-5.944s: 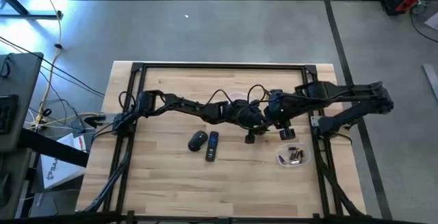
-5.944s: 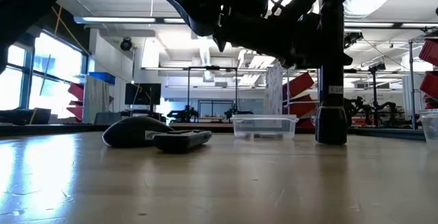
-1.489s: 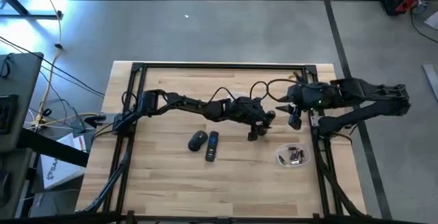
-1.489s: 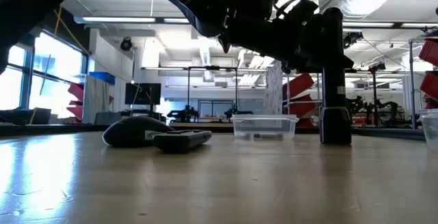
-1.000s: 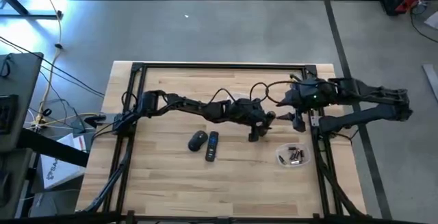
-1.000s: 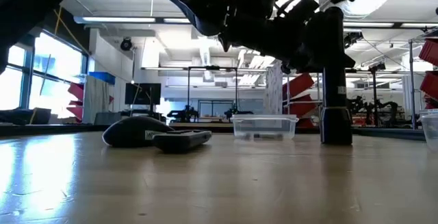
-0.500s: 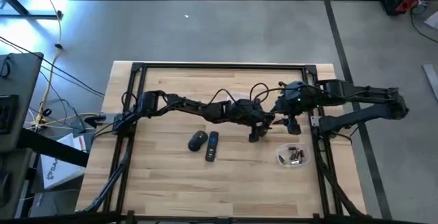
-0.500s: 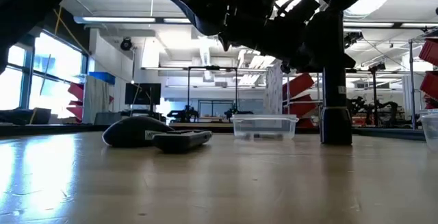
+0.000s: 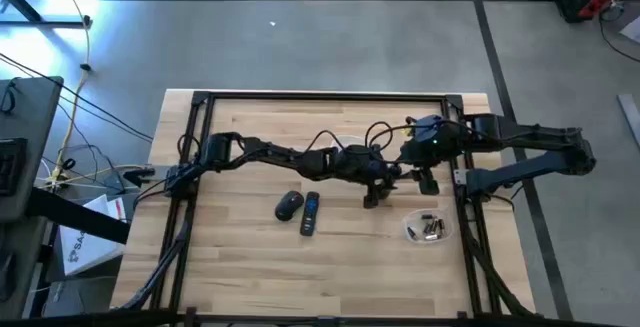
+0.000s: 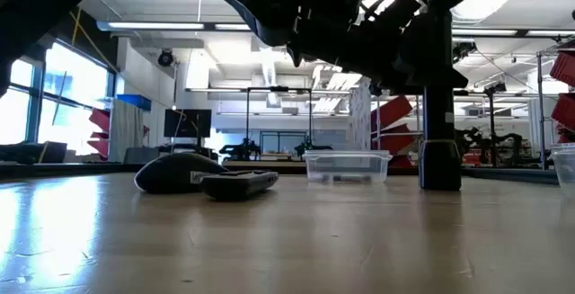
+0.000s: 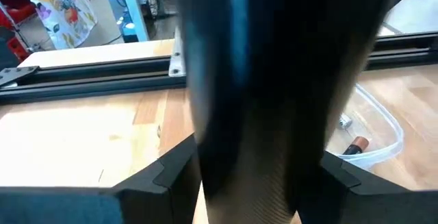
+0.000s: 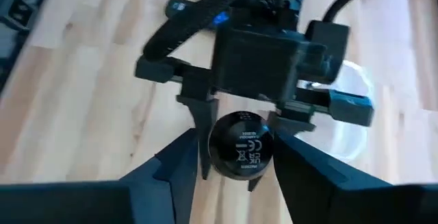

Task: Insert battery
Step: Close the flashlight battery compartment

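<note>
I see the batteries (image 9: 431,229) as small dark sticks in a clear dish (image 9: 413,233) on the bench (image 9: 240,257); my left wrist view alone shows one copper-topped. The left claw (image 9: 372,196) clamps an upright black cylinder (image 10: 440,164). The right claw (image 9: 425,179) is at its end, one finger on each side.
</note>
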Tool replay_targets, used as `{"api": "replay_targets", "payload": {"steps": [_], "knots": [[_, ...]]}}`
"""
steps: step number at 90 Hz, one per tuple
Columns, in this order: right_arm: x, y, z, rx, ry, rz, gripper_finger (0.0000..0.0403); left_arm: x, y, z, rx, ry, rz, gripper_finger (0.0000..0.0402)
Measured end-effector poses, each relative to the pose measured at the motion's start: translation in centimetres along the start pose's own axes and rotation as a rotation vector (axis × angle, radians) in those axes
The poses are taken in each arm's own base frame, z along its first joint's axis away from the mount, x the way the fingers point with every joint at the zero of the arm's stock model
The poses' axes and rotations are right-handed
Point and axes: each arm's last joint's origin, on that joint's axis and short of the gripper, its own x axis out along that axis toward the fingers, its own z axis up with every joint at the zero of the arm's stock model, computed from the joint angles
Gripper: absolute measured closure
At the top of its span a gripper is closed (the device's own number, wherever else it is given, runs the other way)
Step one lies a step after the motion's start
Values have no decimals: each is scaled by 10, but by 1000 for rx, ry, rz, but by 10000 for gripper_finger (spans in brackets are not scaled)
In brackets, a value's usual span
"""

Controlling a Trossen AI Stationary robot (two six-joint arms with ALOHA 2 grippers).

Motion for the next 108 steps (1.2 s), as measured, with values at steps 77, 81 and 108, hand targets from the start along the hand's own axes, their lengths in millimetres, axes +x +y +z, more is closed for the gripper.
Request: {"api": "replay_targets", "payload": {"steps": [77,81,108], "knots": [[8,-11,6,173,87,-44,257,-1,1,0,-3,14,25,270],[9,-11,6,176,93,-44,257,-1,1,0,-4,17,24,270],[14,-11,6,140,127,-46,273,-1,1,0,-22,22,17,270]]}}
